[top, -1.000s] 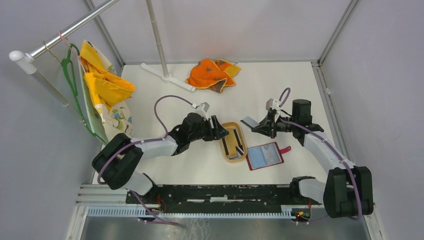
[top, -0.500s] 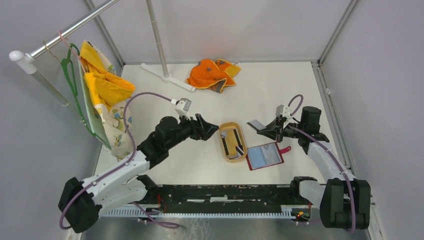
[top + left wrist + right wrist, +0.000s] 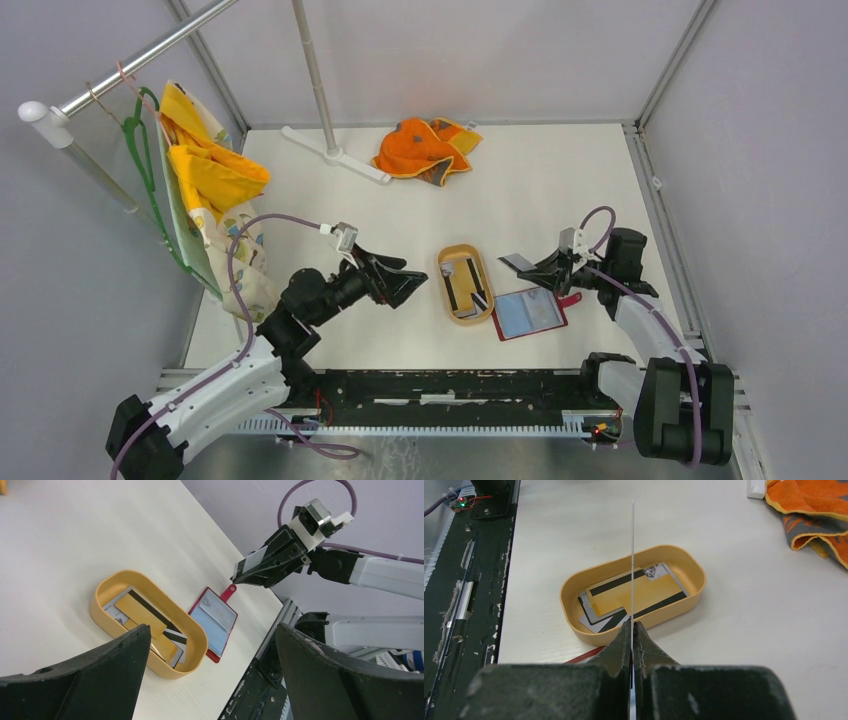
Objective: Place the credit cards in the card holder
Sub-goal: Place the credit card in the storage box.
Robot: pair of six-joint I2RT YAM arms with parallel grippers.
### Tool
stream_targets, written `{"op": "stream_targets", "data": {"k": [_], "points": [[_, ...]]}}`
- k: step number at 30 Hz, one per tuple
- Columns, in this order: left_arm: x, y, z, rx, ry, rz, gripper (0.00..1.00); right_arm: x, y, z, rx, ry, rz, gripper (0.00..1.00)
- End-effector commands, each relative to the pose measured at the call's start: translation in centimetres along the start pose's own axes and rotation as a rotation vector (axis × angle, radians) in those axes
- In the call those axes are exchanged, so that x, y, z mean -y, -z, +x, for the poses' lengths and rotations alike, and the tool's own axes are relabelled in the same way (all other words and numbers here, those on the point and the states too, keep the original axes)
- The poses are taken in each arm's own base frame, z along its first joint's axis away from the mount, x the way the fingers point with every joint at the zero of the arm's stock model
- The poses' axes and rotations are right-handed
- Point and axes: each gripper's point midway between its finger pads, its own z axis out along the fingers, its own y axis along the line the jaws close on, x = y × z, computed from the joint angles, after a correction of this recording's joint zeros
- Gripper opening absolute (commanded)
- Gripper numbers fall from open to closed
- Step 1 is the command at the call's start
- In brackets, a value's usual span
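The red card holder lies open on the table, pale blue inside up, right of the tan tray; it also shows in the left wrist view. Several credit cards with dark stripes lie in the tray. My right gripper is shut on one grey card, held in the air just above the holder's far edge; in the right wrist view the card is edge-on between the fingers. My left gripper is open and empty, left of the tray.
An orange cloth lies at the back. A white stand base and pole are back left. Yellow patterned cloths hang on a rail at the left. A black rail runs along the near edge.
My left arm has risen and moved a little to the left, jaws open. My right gripper has carried the card nearer and rightward, toward the holder.
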Motion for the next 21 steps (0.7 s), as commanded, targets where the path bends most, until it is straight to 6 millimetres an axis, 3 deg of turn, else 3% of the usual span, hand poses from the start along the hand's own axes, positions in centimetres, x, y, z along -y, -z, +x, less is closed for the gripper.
{"op": "stream_targets", "data": {"k": [1,7,12,21], "points": [[2.9,0.1,-1.1,0.042,0.039,0.142,1.00,-0.5,-0.2,-0.8,0.034,0.076,-0.046,0.00],[4.2,1.5,-1.6,0.115,-0.005,0.222,0.99,-1.2,-1.8,-1.2,-0.007,0.032,-0.099,0.00],[5.2,2.4,-2.4,0.191,-0.054,0.242,0.99,-3.0,-4.0,-1.2,-0.059,0.024,-0.189,0.00],[4.9,1.7,-1.1,0.157,-0.035,0.215,1.00,-3.3,-4.2,-1.1,-0.082,0.045,-0.205,0.00]]}}
